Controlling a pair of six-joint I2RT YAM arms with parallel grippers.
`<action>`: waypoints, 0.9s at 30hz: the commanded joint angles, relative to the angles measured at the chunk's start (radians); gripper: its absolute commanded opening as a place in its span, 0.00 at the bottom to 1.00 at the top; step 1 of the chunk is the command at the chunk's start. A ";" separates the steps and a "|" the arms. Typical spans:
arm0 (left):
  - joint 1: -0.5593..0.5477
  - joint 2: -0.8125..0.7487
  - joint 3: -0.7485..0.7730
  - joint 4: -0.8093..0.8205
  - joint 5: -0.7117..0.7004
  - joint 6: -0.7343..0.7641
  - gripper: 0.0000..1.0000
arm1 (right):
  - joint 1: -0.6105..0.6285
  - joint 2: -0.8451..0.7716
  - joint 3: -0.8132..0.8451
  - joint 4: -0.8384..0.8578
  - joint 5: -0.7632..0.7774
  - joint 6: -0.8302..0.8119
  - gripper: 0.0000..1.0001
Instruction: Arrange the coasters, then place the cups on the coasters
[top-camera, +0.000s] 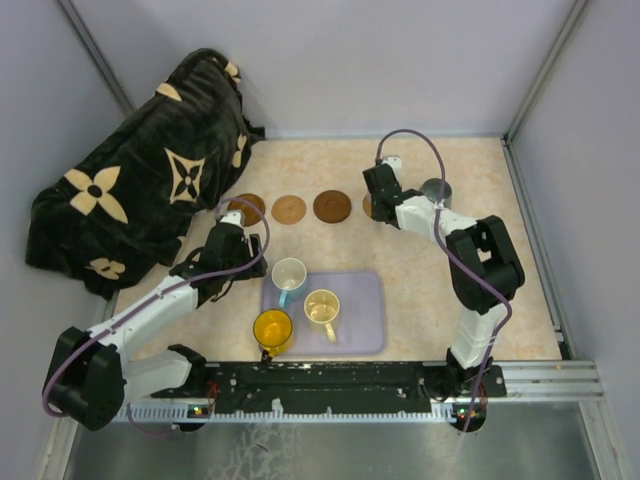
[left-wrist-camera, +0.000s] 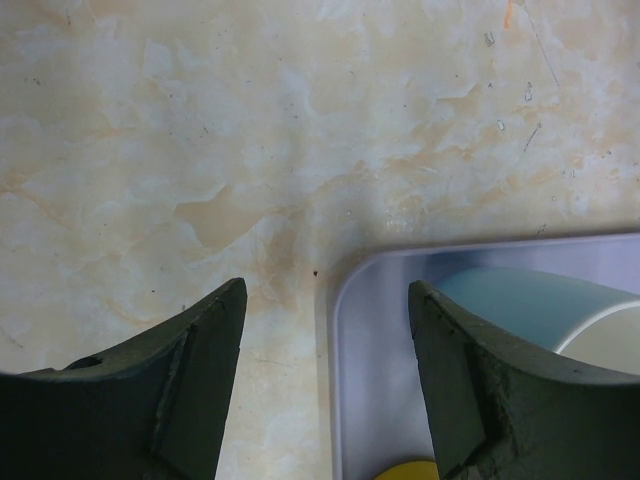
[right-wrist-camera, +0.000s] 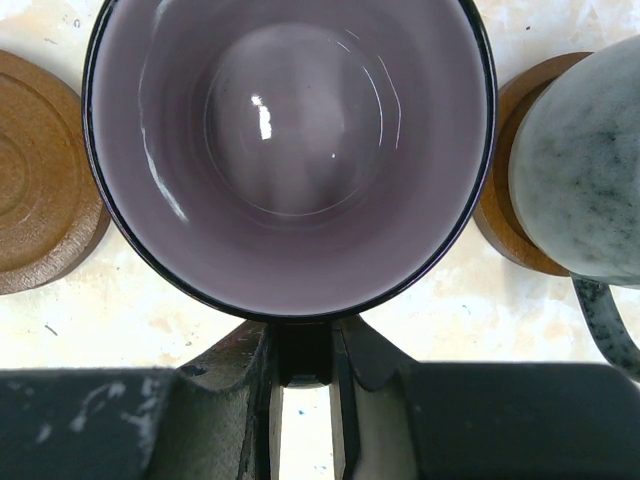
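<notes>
**mugfan:** Right gripper (right-wrist-camera: 305, 352) close up: clenched on the purple mug (right-wrist-camera: 290, 150) by its handle. Why's the left gripper (left-wrist-camera: 325, 300) hanging released at the tray (left-wrist-camera: 375, 380) corner?

**deskbot:** Guessing it's lined up for the three mugs (top-camera: 289, 273) there. Purple one's beside the grey mug (right-wrist-camera: 585, 170), which sits on its coaster (right-wrist-camera: 508, 205).

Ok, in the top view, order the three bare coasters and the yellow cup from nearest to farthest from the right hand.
From the right hand, top view:
1. Dark coaster, just to its left.
2. Tan coaster, middle of the bare row.
3. Leftmost coaster, far left end of the row.
4. Yellow cup, at the tray's near-left corner.
</notes>
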 joint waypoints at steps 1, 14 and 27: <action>-0.006 0.005 0.021 0.030 0.017 0.010 0.72 | -0.010 -0.012 0.040 0.098 0.033 0.022 0.00; -0.006 0.001 0.018 0.028 0.014 0.008 0.72 | -0.012 -0.009 0.027 0.092 0.019 0.041 0.00; -0.006 0.002 0.017 0.026 0.016 0.006 0.72 | -0.020 -0.004 0.015 0.098 0.010 0.048 0.00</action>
